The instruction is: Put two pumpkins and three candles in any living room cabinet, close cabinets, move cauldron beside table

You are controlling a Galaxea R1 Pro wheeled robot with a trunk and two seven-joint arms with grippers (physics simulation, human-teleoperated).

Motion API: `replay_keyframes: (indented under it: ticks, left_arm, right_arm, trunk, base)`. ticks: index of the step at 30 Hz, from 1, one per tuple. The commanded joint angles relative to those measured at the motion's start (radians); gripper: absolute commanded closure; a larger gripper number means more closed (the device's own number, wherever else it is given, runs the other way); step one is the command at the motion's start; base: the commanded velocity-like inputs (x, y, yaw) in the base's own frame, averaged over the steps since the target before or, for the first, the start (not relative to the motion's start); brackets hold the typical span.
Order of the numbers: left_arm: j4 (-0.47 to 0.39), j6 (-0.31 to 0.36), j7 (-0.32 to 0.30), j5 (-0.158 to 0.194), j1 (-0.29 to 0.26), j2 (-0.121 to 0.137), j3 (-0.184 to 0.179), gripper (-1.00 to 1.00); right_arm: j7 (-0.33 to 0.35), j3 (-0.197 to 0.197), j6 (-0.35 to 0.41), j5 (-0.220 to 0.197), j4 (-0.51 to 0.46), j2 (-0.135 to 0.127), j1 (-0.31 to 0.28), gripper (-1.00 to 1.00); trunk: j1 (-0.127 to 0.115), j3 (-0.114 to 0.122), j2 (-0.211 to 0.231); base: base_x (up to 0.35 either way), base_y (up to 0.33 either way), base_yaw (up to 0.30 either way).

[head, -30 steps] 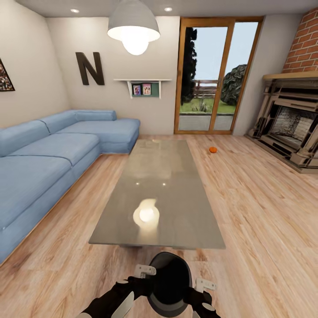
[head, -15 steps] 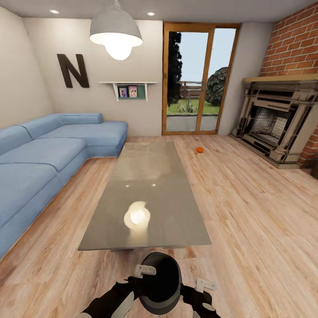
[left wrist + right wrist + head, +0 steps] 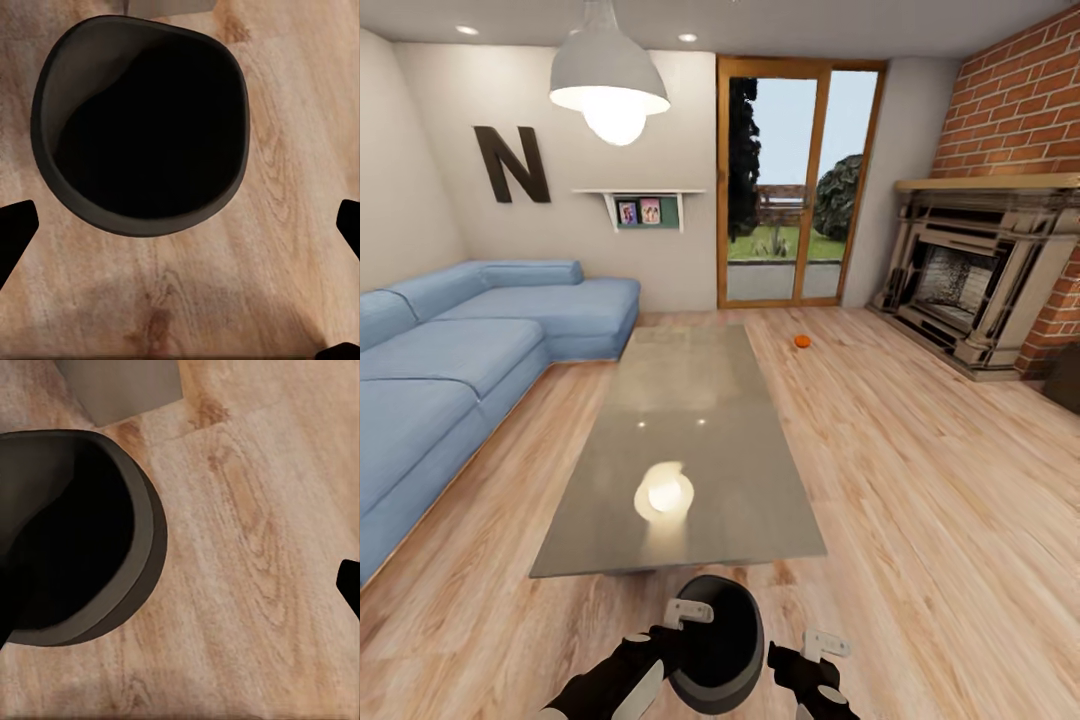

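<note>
Down low, cauldron (image 3: 717, 640) just off the table (image 3: 690, 440) end, partly hidden by the left arm; left gripper (image 3: 180, 225) spread wide, right gripper (image 3: 180, 600) likewise. Far beyond the table, one pumpkin (image 3: 802, 342).

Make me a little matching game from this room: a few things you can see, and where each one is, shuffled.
Things:
1. cauldron
2. pumpkin
3. sofa
4. fireplace

Places:
A. against the brick wall
B. along the left wall
C. on the floor at the near end of the table
D. on the floor near the glass door

Pairs: 1-C, 2-D, 3-B, 4-A
</note>
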Motion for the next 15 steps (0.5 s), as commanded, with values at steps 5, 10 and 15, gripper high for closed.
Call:
replay_keyframes:
  ticks: [5, 10, 15]
  left_arm:
    - [-0.002, 0.003, 0.005, 0.009, -0.001, 0.001, -0.006, -1.0]
    - [-0.002, 0.003, 0.004, 0.007, -0.001, 0.002, -0.008, -1.0]
    - [-0.002, 0.003, 0.003, 0.006, -0.001, 0.002, -0.008, -1.0]
  right_arm:
    - [-0.006, 0.008, -0.005, -0.011, 0.001, -0.001, -0.001, -1.0]
    - [-0.006, 0.007, -0.005, -0.011, 0.002, -0.001, -0.001, -1.0]
    - [-0.006, 0.007, -0.005, -0.011, 0.002, -0.002, -0.001, -1.0]
  trunk:
    - [-0.02, 0.017, 0.035]
    - [-0.027, 0.025, 0.049]
    - [-0.027, 0.028, 0.049]
  base:
    - [-0.165, 0.0, -0.178]
    - [-0.201, 0.0, -0.248]
    - [-0.174, 0.0, -0.262]
